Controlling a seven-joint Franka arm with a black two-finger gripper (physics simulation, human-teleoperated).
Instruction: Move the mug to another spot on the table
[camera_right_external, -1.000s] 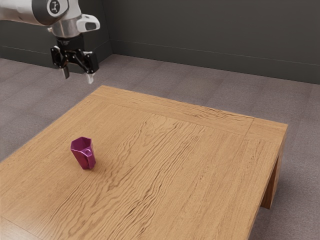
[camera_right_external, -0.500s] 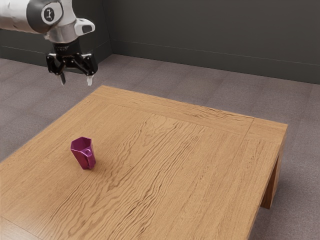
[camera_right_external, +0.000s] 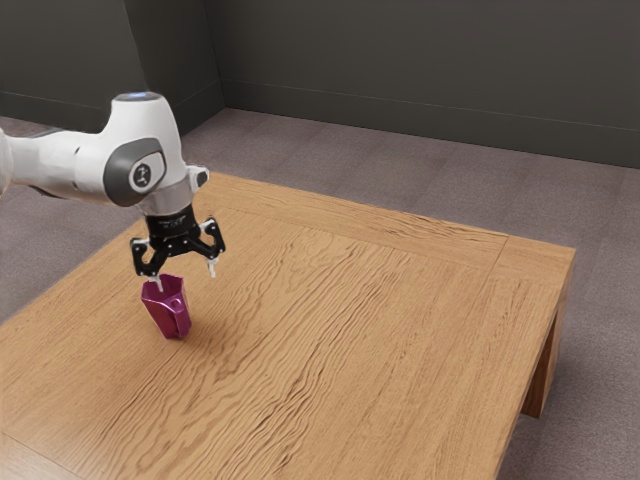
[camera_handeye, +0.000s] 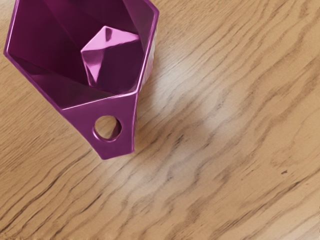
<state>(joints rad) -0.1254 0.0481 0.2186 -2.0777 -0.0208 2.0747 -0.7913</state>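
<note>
Fingers (camera_right_external: 210, 266): spread wide, gripping nothing. Mug (camera_right_external: 166, 306): purple, upright on the tabletop (camera_right_external: 380, 320), just below the fingers, nearer one fingertip than the other, not between them.

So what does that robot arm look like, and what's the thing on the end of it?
The arm is made of smooth, rounded white sections, with a round grey joint cap bearing a small white mark. At its end sits a black end effector: a compact body with two slim fingers that have pale tips.
</note>
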